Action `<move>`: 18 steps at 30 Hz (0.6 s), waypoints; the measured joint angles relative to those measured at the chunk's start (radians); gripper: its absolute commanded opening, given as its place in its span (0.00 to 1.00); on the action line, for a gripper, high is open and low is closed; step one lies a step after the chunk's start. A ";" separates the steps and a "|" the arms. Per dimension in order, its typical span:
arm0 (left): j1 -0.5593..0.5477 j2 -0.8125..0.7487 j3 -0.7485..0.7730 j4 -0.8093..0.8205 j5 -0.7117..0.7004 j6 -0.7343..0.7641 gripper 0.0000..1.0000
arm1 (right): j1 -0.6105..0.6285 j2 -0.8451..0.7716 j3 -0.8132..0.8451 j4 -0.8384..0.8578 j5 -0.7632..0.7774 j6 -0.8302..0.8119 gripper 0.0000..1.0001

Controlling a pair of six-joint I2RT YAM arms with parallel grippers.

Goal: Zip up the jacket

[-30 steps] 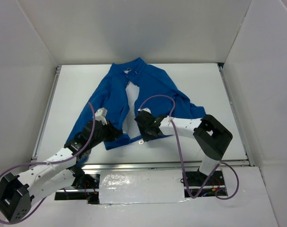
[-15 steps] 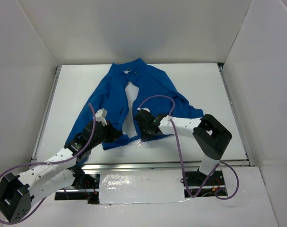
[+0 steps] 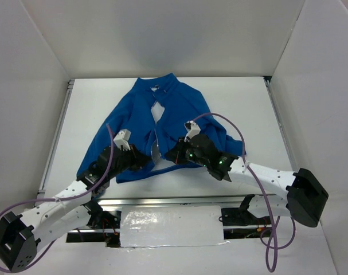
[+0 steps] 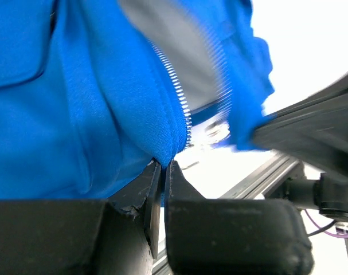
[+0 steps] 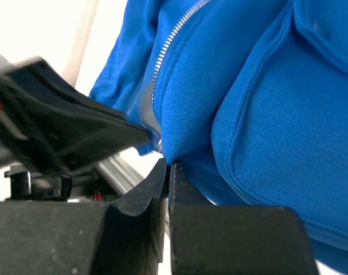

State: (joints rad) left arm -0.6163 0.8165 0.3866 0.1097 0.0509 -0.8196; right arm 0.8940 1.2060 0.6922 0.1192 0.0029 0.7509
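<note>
From above, I have the jacket point(image 3: 185, 109) spread on the table point(image 3: 248, 97), collar far and hem near, with its front open in a narrow gap. My left gripper point(image 3: 141, 162) and right gripper point(image 3: 172, 154) sit at the near hem, one on either side of that gap.

On the left wrist, the jaws are pinched shut on the bottom corner of the left front panel, right beside the zipper teeth point(image 4: 176, 94).

On the right wrist, the jaws are clamped on the right panel's bottom corner, with its own teeth running up the edge.

I reckon the two corners should be brought together level and taut, so the zipper ends line up. I cannot make out the pull.
</note>
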 measured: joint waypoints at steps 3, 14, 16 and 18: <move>0.000 -0.013 0.000 0.039 0.004 0.001 0.00 | -0.009 0.028 -0.027 0.019 -0.031 0.021 0.00; 0.000 -0.030 -0.045 0.117 -0.016 -0.026 0.00 | -0.017 0.053 -0.164 0.256 -0.168 0.124 0.00; 0.000 -0.019 -0.055 0.133 -0.011 -0.031 0.00 | -0.017 0.052 -0.160 0.270 -0.179 0.122 0.00; 0.000 -0.018 -0.055 0.133 -0.013 -0.042 0.00 | -0.017 0.072 -0.111 0.204 -0.175 0.100 0.00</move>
State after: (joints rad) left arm -0.6163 0.7990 0.3313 0.2428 0.0383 -0.8616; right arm 0.8772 1.2781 0.5812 0.3237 -0.1719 0.8513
